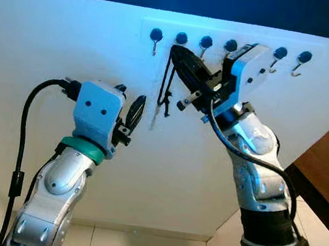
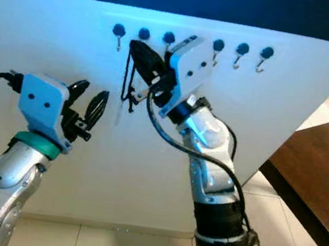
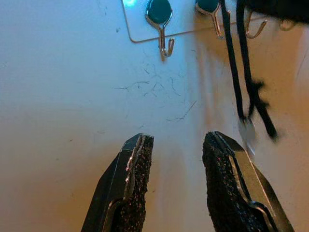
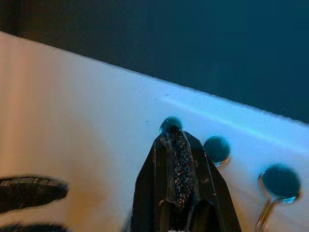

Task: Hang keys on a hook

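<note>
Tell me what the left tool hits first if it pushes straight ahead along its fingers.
Most likely the bare white wall. The left tool is open and points at plain wall below the hooks, with the hanging black cord off to one side of its line. Depth to the wall is unclear.

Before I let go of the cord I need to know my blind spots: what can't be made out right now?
- Whether the cord loops over its hook: in both eye views the right claw covers its top end.
- The same hook in the right wrist view: the shut fingers hide most of it.
- The key in the left wrist view: small and blurred.
- The left claw, open, covers nothing.
</note>
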Robot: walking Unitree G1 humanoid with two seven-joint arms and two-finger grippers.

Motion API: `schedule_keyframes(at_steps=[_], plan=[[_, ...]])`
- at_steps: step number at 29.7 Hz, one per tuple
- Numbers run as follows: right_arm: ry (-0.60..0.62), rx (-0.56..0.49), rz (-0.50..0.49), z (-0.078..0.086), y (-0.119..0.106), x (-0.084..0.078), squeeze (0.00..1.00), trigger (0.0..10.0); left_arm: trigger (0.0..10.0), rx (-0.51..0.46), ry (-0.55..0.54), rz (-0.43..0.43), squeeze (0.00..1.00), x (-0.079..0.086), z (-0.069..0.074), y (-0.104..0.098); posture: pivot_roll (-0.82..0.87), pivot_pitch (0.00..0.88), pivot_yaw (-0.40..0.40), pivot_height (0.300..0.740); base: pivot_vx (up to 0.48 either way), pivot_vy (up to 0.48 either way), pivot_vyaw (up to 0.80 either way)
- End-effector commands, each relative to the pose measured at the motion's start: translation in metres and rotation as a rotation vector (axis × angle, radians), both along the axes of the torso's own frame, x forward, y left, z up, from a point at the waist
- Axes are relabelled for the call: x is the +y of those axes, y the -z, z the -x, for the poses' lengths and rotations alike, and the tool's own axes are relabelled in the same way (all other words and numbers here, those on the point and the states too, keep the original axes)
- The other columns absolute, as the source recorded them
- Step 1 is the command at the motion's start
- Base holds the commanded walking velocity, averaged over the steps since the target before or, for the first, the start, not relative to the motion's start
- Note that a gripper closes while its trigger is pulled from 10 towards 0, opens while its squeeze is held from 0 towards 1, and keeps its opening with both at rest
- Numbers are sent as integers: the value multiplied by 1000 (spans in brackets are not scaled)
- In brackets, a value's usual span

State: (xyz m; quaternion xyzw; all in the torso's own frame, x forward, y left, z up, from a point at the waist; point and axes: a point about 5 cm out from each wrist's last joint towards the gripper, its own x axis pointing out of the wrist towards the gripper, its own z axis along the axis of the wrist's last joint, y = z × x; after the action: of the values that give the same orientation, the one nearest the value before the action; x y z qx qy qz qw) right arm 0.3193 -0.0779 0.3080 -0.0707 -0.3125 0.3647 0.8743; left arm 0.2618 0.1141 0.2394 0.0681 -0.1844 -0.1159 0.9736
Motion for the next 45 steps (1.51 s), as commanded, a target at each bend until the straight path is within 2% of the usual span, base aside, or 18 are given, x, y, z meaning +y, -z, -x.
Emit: schedule_keyframes(at_steps=[1, 21, 31, 36, 42, 45], plan=[[1, -3, -6, -3, -1, 2, 0, 10000, 10000, -9, 4, -1, 0, 0, 2, -3, -32, 6, 41, 740, 0, 0, 0], [-42, 58, 19, -29, 6, 25, 0, 10000, 10000, -6, 1, 7, 0, -2, 2, -6, -14, 10, 39, 740, 0, 0, 0], [-90, 65, 56, -33, 9, 33, 0, 10000, 10000, -4, 0, 7, 0, -2, 2, -6, -13, 3, 39, 740, 0, 0, 0], [-90, 67, 115, -31, 19, 30, 0, 10000, 10000, -4, 1, 9, 0, -3, 1, -5, -16, 2, 39, 740, 0, 0, 0], [-85, 70, 130, -31, 24, 28, 0, 10000, 10000, -4, 1, 9, 0, -3, 1, -5, -16, 2, 39, 740, 0, 0, 0], [-71, 72, 157, -27, 33, 20, 0, 10000, 10000, -3, 4, 9, 0, -3, 1, -5, -22, 4, 46, 740, 0, 0, 0]])
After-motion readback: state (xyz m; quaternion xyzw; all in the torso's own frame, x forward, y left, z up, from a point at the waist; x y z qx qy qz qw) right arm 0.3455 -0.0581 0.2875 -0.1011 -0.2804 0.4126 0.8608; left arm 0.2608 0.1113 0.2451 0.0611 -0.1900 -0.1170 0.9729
